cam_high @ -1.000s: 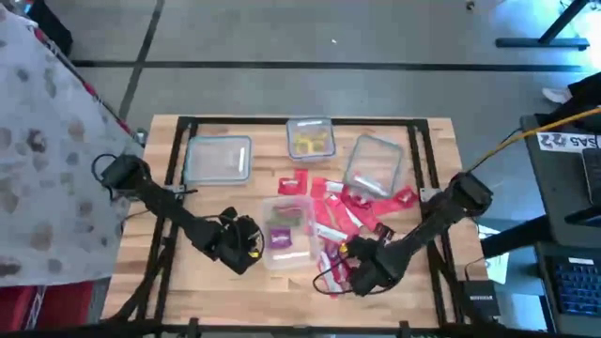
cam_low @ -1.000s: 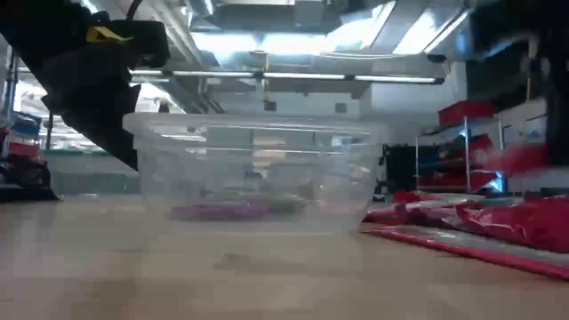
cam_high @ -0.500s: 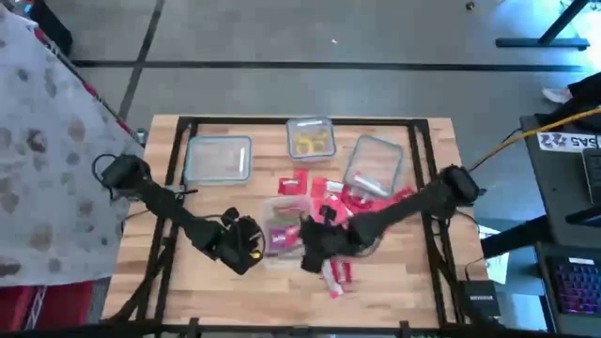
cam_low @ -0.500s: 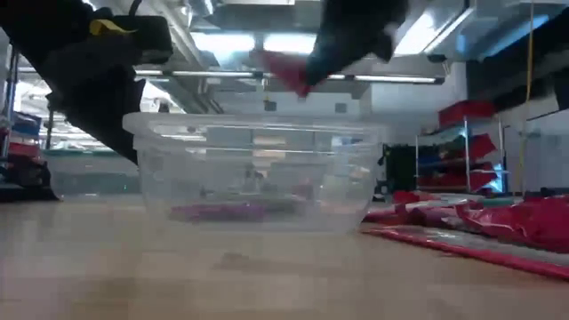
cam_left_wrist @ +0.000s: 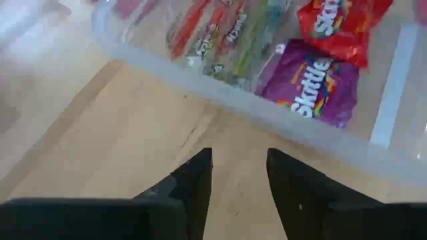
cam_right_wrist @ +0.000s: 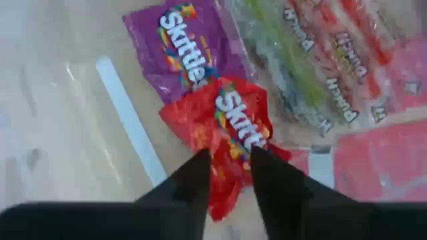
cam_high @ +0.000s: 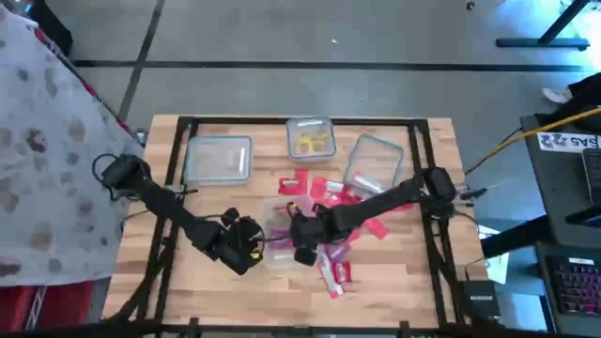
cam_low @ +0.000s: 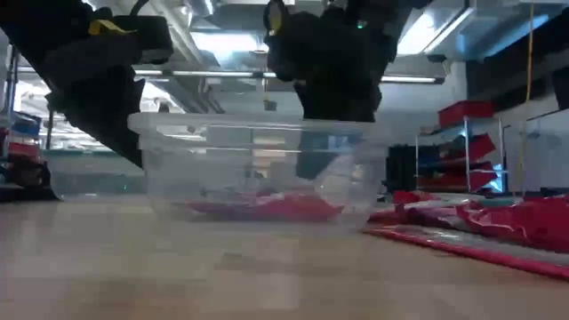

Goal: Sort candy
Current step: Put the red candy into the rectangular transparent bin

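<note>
High view: the right gripper (cam_high: 302, 246) hangs over the clear tub (cam_high: 274, 255) near the bench's front edge; the left gripper (cam_high: 246, 246) sits just beside it.

Right wrist view: jaws parted, released, above a red Skittles packet (cam_right_wrist: 230, 130) lying in the tub.

Left wrist view: jaws parted, empty.

Two dark jointed arms, yellow mark on the left arm (cam_low: 107, 34).

Red Skittles packet (cam_right_wrist: 230, 143) partly hidden (right gripper (cam_right_wrist: 227, 177) fingers); edges blurred
</note>
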You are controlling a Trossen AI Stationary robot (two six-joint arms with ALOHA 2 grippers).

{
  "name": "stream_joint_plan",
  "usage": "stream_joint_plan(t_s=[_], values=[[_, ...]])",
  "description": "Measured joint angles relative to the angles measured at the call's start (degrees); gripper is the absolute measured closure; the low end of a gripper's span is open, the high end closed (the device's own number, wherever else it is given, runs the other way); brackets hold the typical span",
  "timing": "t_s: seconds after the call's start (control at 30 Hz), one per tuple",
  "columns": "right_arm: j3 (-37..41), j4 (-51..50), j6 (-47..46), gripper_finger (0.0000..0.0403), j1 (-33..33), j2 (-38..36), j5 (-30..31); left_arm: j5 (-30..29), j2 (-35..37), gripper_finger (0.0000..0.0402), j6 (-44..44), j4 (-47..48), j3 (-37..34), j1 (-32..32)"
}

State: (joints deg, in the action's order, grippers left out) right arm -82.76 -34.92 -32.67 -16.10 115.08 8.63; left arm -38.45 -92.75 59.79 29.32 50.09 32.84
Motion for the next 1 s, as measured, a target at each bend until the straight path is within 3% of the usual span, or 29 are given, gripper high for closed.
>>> stream_joint_plan(t_s=[0.1,0.23,0.33,0.47,0.73,0.83,1.0], values=[[-0.15,-1.29,1.65,0.0262,0.00,-2.03,-0.40,-0.10,0.00,0.0273,0.00,-0.04,0.00,0.00],[-2.64,-3.66,4.92,0.0256,-1.39,-6.39,3.64,-0.15,0.00,0.0273,0.00,-0.02,0.00,0.00],[-4.21,-4.97,8.20,0.0256,-4.06,-9.77,7.13,-0.19,0.00,0.0273,0.00,0.01,0.00,0.00],[-4.23,-6.81,12.87,0.0256,-9.43,-13.76,7.26,-0.32,0.00,0.0273,0.05,0.04,0.00,0.00],[1.96,-9.24,12.95,0.0256,-20.36,-14.92,-3.67,-0.32,0.00,0.0273,0.17,-0.02,0.00,0.11],[8.05,-6.16,5.57,0.0256,-21.51,-14.83,-3.62,-0.34,0.00,0.0273,0.28,-0.09,0.00,0.11],[16.58,-0.55,-19.16,0.0256,-21.34,-14.81,-1.77,-0.34,0.00,0.0273,0.35,-0.89,0.00,0.11]])
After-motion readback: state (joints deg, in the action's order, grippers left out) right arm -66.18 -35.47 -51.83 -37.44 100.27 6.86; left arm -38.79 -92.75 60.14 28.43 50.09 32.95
